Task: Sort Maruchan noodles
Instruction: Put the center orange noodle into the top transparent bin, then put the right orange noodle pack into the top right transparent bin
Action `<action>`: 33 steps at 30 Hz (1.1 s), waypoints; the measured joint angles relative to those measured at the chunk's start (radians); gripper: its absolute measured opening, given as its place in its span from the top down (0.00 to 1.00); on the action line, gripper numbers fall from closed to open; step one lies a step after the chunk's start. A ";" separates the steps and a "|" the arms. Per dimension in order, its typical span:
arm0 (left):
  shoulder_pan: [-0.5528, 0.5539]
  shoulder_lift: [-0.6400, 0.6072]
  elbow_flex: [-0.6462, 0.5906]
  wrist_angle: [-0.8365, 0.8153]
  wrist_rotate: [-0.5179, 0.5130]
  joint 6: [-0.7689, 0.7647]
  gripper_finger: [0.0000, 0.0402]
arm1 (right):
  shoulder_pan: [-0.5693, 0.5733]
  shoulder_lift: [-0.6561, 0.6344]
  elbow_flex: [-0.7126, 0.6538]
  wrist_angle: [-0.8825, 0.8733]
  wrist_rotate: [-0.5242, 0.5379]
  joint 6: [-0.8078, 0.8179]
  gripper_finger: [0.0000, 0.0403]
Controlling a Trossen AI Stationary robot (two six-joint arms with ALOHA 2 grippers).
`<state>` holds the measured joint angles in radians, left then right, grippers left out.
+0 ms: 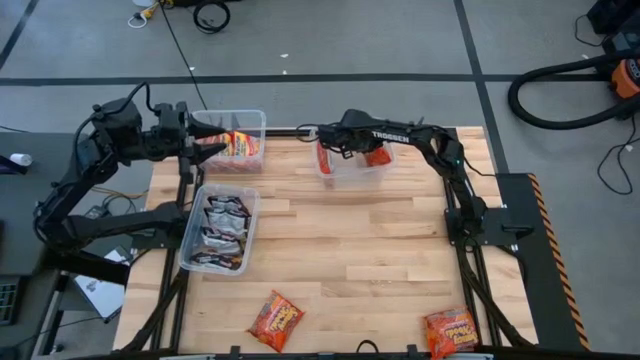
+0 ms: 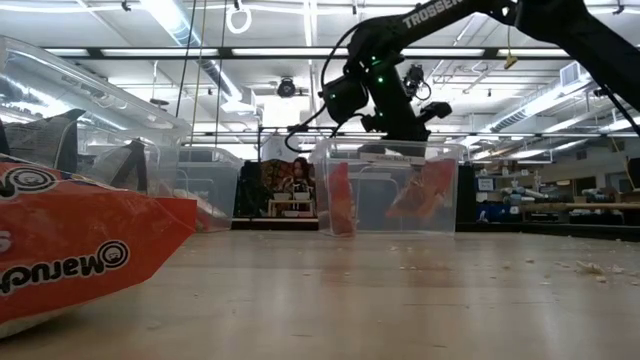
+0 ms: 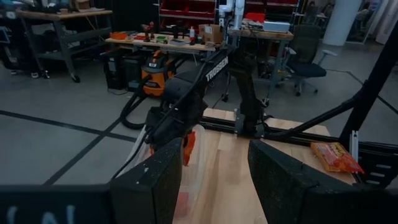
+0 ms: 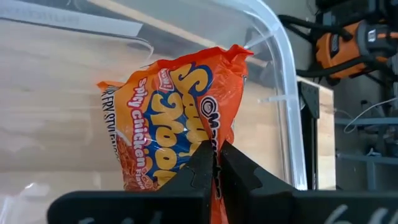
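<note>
Right gripper: we see the right gripper [image 1: 326, 141] reaching from the right arm over the clear bin [image 1: 352, 177] at the far middle of the worktop [image 1: 380, 250]; in the right wrist view its fingers [image 4: 205, 163] are pinched tight on the lower edge of an orange packet [image 4: 177, 118], which it holds inside that bin.
Held packet: we read "Spicy Chicken" on it; it hangs upright near the bin's clear wall, with the wood of the worktop showing through the plastic.
Same bin, low view: we see two orange packets standing on edge in it, one at the bin's left side [image 2: 339, 200] and one at its right [image 2: 424, 190], below the right arm's wrist.
Left gripper: the left gripper [image 1: 215, 140] hovers at the far left bin [image 1: 256, 122], its fingers [image 3: 278, 171] parted with nothing between them.
Far left bin: we see yellow-and-red packets [image 1: 240, 146] lying in it.
Near left bin: a third clear bin [image 1: 250, 212] sits on the worktop's left edge and holds the silver-black packets [image 1: 220, 232], stacked side by side.
Loose packets: two orange packets lie on the near part of the worktop, one near the middle [image 1: 276, 320] and one toward the right corner [image 1: 451, 331], well apart from each other and from all three bins.
Low view foreground: one orange packet [image 2: 70, 250] fills the near left, its "Maruchan" lettering upside down.
</note>
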<state>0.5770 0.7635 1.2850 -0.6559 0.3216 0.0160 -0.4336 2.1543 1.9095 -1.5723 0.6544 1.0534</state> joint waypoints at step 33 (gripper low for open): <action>-0.005 -0.098 0.000 -0.085 0.030 -0.084 0.53 | 0.158 -0.026 0.161 0.005 0.052 -0.154 0.73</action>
<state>0.5716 0.6655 1.2850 -0.7408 0.3521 -0.0678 -0.2759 2.1286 2.0709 -1.5676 0.7068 0.8996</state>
